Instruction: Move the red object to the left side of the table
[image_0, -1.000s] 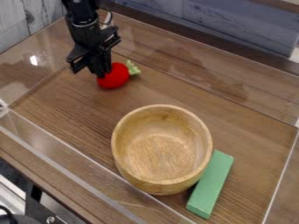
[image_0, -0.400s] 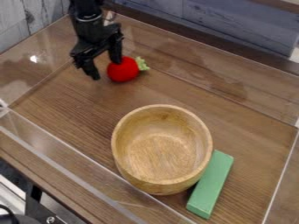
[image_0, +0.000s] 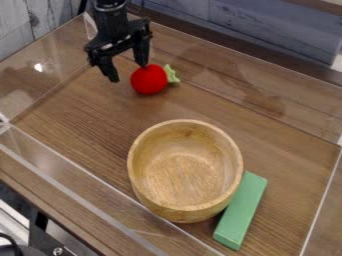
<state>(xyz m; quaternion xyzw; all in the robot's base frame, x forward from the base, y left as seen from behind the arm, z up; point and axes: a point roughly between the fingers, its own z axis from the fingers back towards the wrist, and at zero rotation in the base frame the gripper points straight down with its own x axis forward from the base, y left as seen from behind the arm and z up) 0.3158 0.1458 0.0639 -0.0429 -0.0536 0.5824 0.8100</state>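
Observation:
The red object (image_0: 151, 80), a small round toy fruit with a green stem tuft on its right, lies on the brown wood-grain table (image_0: 267, 110) toward the far left. My black gripper (image_0: 120, 70) hangs just up and left of it, pointing down, open, its fingers (image_0: 106, 70) spread with nothing between them. Its right fingertip is at the fruit's top edge.
A wooden bowl (image_0: 185, 168) sits near the front middle. A green rectangular block (image_0: 241, 210) lies against the bowl's right side. Low clear acrylic walls (image_0: 80, 190) edge the tabletop.
The gripper stayed open and shifted right, nudging the red fruit along the table. The fruit now lies slightly further right.

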